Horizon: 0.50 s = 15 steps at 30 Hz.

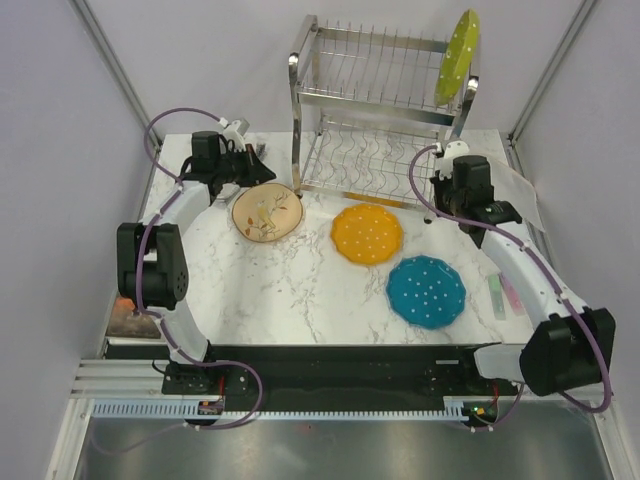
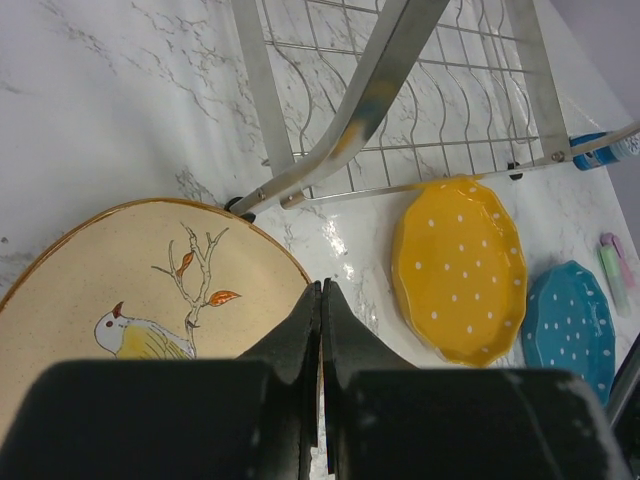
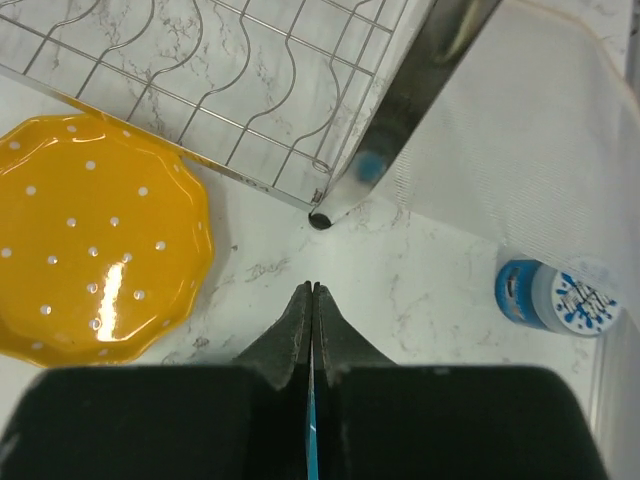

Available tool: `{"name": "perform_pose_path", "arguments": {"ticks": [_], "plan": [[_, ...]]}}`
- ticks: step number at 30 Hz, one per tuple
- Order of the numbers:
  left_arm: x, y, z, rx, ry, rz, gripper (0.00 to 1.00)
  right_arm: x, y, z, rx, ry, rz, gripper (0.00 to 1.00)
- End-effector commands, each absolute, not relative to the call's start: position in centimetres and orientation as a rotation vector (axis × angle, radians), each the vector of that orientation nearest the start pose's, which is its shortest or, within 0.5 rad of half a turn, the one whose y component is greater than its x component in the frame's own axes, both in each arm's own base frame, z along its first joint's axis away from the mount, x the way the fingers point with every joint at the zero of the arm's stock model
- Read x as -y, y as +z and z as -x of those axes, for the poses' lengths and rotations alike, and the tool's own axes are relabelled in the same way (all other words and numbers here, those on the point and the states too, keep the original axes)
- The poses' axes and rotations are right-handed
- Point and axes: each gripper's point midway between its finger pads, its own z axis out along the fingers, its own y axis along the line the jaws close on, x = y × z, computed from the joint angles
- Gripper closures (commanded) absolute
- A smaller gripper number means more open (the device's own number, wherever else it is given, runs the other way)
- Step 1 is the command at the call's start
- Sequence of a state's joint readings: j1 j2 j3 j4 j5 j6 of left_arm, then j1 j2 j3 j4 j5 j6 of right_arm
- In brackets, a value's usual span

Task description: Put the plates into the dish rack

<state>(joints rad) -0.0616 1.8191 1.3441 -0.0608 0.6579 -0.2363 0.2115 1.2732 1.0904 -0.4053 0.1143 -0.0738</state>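
Note:
The steel wire dish rack (image 1: 380,110) stands at the back of the table. The lime green plate (image 1: 457,55) stands on edge at the right end of its upper tier. The tan plate (image 1: 267,212) with a bird print, the orange plate (image 1: 367,233) and the teal plate (image 1: 427,291) lie flat on the marble. My left gripper (image 1: 258,175) is shut and empty, over the tan plate's (image 2: 120,290) right rim. My right gripper (image 1: 455,205) is shut and empty, above bare marble near the rack's front right foot (image 3: 320,220), with the orange plate (image 3: 90,240) to its left.
A blue-capped bottle (image 3: 550,295) lies right of the rack foot beside a white mesh cloth (image 3: 540,130). Small green and pink items (image 1: 507,295) lie near the table's right edge. The lower rack shelf (image 2: 420,90) is a wavy wire grid.

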Motion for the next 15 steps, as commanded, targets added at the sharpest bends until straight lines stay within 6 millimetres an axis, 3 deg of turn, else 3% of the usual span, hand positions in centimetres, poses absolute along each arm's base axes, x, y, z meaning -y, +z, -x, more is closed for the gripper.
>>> {"name": "perform_pose_path", "arguments": {"ticks": [1, 6, 15], "plan": [[15.4, 19.9, -48.2, -2.007, -0.906, -0.288, 0.98, -6.9, 21.0, -40.7, -2.076, 0.059, 0.240, 1.00], [15.1, 18.9, -46.9, -2.038, -0.876, -0.310, 0.98, -4.8, 18.2, -44.0, -2.132, -0.035, 0.218, 1.00], [14.6, 18.1, -45.5, -2.060, -0.832, -0.332, 0.98, -0.1, 17.5, -50.0, -2.116, -0.141, 0.091, 1.00]]}}
